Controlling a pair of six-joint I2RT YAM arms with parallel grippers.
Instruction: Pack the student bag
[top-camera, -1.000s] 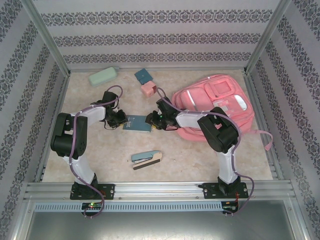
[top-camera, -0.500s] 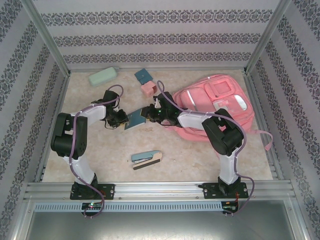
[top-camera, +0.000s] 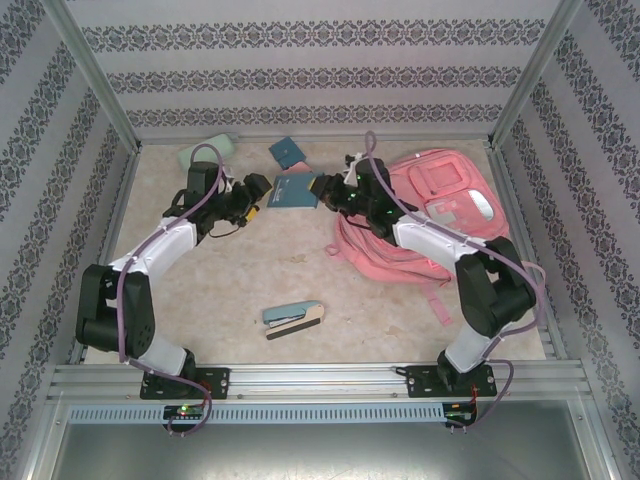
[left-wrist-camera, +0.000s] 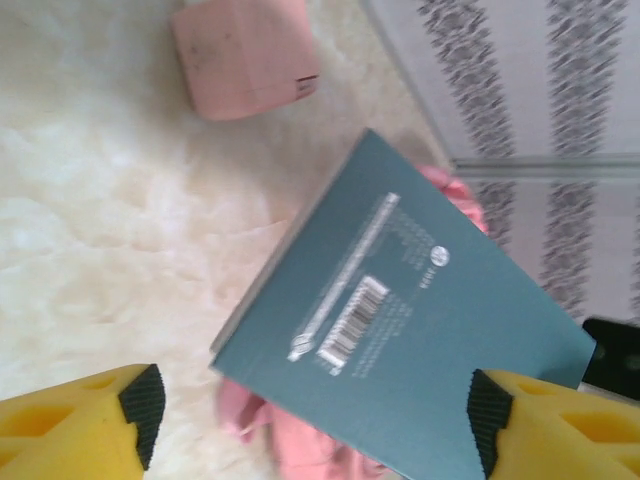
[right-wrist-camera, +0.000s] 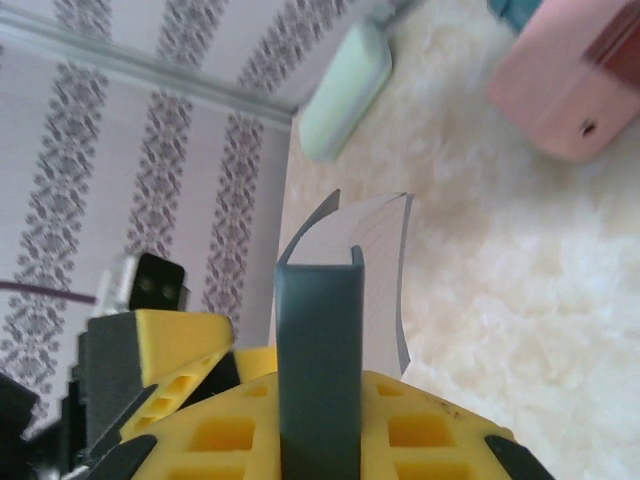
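the thin teal paperback book (top-camera: 296, 190) sits clamped between the right gripper's (top-camera: 326, 187) fingers (right-wrist-camera: 215, 430), its free end beyond the left gripper's (top-camera: 258, 192) fingers (left-wrist-camera: 80, 425). the small pink boxy case (left-wrist-camera: 245, 55) lies beyond the left fingers; the large pink fabric backpack (top-camera: 440, 215) lies behind the right fingers.

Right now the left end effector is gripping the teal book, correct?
No. The right end effector is gripping the teal book, clamped on its spine in the right wrist view. The left end effector is open.
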